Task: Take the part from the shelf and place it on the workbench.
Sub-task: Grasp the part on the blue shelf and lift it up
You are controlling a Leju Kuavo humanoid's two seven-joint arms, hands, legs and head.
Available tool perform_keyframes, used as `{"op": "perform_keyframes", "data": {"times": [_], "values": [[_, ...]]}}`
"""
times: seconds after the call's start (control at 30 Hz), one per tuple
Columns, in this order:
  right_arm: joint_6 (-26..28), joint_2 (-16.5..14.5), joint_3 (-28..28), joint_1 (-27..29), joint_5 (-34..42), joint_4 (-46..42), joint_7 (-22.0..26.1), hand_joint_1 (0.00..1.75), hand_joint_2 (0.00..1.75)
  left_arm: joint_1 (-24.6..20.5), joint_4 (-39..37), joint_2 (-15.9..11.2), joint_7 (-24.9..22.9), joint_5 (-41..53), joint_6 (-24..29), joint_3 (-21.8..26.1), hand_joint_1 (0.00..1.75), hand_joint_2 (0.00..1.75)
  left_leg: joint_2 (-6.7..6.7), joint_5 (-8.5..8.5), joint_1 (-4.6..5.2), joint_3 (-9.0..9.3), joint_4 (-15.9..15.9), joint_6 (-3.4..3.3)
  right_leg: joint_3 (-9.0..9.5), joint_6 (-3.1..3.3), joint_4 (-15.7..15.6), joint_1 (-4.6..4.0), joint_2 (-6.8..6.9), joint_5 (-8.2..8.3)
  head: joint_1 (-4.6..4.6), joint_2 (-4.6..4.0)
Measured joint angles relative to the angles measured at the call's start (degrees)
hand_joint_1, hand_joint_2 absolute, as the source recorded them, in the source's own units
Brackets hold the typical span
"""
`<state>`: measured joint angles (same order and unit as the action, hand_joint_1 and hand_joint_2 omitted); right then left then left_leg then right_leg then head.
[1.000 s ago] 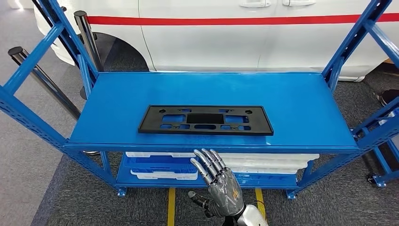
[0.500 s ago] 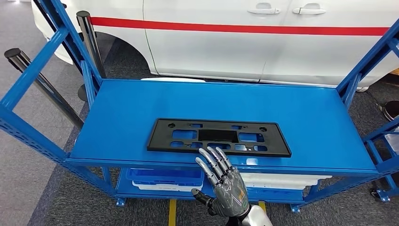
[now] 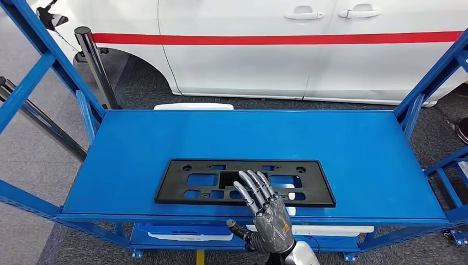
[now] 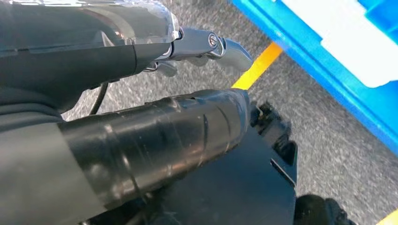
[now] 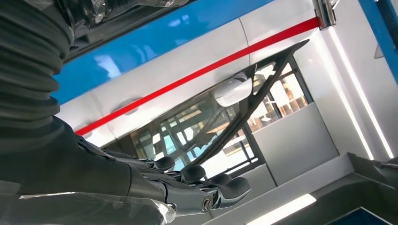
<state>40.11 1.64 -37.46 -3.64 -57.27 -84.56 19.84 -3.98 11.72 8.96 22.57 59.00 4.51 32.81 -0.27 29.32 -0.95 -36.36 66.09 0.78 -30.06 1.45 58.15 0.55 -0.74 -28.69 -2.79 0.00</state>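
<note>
Right hand (image 3: 269, 212) open, fingers apart, holding nothing — raised over the near edge of the black plate (image 3: 193, 187) on the blue shelf (image 3: 353, 143).

This looks like a car workshop or vehicle assembly hall. A white car body with a red stripe along its doors (image 3: 287, 49) stands just behind a blue steel rack with perforated uprights and a flat blue shelf (image 3: 359, 143). A black plastic licence-plate-holder panel with cut-outs (image 3: 244, 182) lies on the shelf, and white plastic trays (image 3: 325, 229) sit on the lower level. The floor is grey carpet-like matting (image 3: 143, 83) marked with yellow line tape (image 4: 257, 65).
</note>
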Motion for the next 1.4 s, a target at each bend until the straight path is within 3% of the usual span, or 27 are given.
{"op": "perform_keyframes", "data": {"times": [0.07,0.13,0.2,0.27,0.47,0.63,0.7,1.07,1.4], "values": [[0.0,0.02,0.01,0.01,-0.04,0.03,-0.03,0.0,1.75,-0.03,-0.05,0.0,-0.07,0.05,0.12,0.13,0.0,0.0,0.02,-3.12,0.28,0.91,-5.22,-0.43,0.69,-0.57,0.19,-0.03,-0.03,-0.81,0.03,0.01],[0.01,0.05,0.02,0.11,-0.21,0.03,-0.05,0.0,1.75,-0.05,-0.09,-0.01,-0.33,0.1,0.17,0.3,0.0,0.0,0.02,-3.44,0.49,0.97,-6.4,-1.11,0.73,-1.18,0.46,-0.23,-0.04,-1.48,0.03,0.01],[0.02,0.08,0.02,0.24,-0.44,-0.01,-0.04,0.0,1.75,-0.04,-0.1,-0.01,-0.62,0.14,0.26,0.38,0.0,0.0,0.01,-4.31,0.41,1.19,-6.8,-1.39,0.8,-1.04,0.46,-0.37,-0.02,-1.65,0.02,0.0],[0.03,0.11,0.02,0.26,-0.59,-0.02,-0.06,0.0,1.75,-0.06,-0.1,0.06,-0.8,0.26,0.62,0.41,0.0,0.0,-0.03,-4.28,0.47,1.26,-6.93,-1.44,1.03,-0.64,0.09,-0.37,0.02,-1.55,0.03,0.0],[0.04,0.15,0.08,0.6,-1.13,-0.2,-0.46,0.0,1.75,-0.18,-0.1,0.15,-1.02,0.45,2.46,0.46,0.0,0.0,-0.06,-3.95,0.65,1.25,-6.95,-1.95,1.31,-0.8,-0.68,-0.29,0.05,-1.65,0.03,0.0],[0.04,0.17,0.26,0.92,-1.32,-0.48,-0.65,0.0,1.75,-0.22,-0.1,0.17,-0.91,0.43,2.84,0.51,0.0,0.0,-0.05,-4.02,0.79,1.26,-6.92,-2.1,1.31,-1.93,-0.77,-0.11,0.06,-1.54,0.03,0.0],[0.04,0.19,0.31,0.97,-1.37,-0.5,-0.65,0.0,1.75,-0.22,-0.1,0.18,-0.91,0.43,2.86,0.52,0.0,0.0,-0.05,-4.07,0.79,1.29,-6.92,-2.16,1.3,-2.09,-0.77,-0.12,0.07,-1.51,0.04,0.0],[0.04,0.71,0.99,1.99,-3.15,-1.71,-2.09,0.0,1.75,-0.21,-0.1,0.5,-1.06,0.85,5.34,0.73,0.0,0.0,-0.05,-4.19,0.69,1.4,-6.98,-2.19,1.27,-2.1,-0.61,-0.24,0.1,-1.5,0.04,0.0],[-0.64,4.51,3.55,0.62,-5.47,-3.96,-4.51,0.0,1.75,-0.32,-0.11,0.5,-1.85,3.02,5.76,0.66,0.0,0.0,-0.05,-4.19,0.67,1.39,-6.99,-2.19,1.28,-2.09,-0.61,-0.25,0.1,-1.5,0.04,0.0]]}}
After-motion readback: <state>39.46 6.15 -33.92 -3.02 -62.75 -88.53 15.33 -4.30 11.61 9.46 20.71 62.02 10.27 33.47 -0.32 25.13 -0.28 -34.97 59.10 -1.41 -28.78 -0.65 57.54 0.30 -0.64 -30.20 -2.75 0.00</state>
